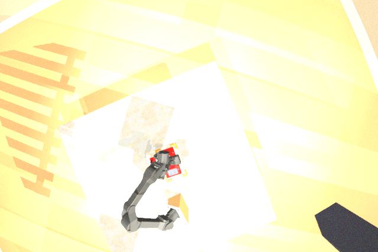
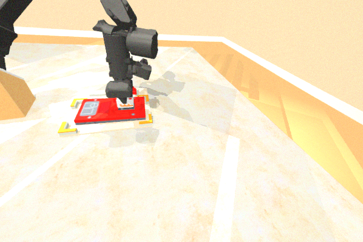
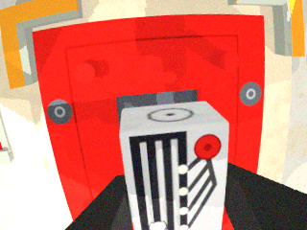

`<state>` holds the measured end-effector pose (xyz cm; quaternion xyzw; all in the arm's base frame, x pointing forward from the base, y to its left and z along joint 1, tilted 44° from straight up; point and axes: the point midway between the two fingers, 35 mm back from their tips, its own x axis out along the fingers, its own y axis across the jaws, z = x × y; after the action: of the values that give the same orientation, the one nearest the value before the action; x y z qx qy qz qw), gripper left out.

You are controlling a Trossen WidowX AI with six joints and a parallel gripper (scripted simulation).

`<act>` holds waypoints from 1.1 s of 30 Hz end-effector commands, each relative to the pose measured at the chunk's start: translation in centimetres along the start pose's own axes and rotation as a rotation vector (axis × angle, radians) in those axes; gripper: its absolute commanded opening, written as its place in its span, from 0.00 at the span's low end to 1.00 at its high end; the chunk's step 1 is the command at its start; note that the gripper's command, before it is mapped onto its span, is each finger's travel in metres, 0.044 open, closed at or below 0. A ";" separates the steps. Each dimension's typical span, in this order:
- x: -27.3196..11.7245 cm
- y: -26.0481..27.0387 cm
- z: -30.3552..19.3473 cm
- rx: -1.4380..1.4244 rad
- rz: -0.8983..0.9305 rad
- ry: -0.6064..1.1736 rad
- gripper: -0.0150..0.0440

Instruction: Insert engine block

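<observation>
The red car body [image 1: 173,172] [image 2: 106,113] [image 3: 101,53] lies flat inside corner brackets. My gripper [image 2: 125,99] [image 3: 174,179] points down over it, shut on the white engine block [image 2: 127,103] [image 3: 203,112]. The block's top shows a ring, black and white stripes and a red disc in the wrist view. The block is at the dark opening [image 3: 139,102] and stands up above the body's surface. Part of the opening shows past the block's far edge, with a lighter grey patch in it. The block's underside and slot are hidden, so its depth cannot be told.
Yellow-orange corner brackets [image 2: 67,130] [image 3: 11,48] stand close around the body. A small red thing [image 1: 152,159] [image 2: 134,90] lies just beyond its far long side. An orange-brown box [image 1: 176,200] [image 2: 14,98] stands near the arm's base.
</observation>
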<state>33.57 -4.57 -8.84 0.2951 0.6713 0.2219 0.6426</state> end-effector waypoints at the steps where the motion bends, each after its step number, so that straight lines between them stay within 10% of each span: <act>1: 0.1 0.0 0.0 0.002 0.003 -0.003 0.52; 33: 1.1 0.0 0.1 0.002 0.003 -0.003 0.52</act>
<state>33.58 -3.92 -9.53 0.2953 0.6713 0.2220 0.6425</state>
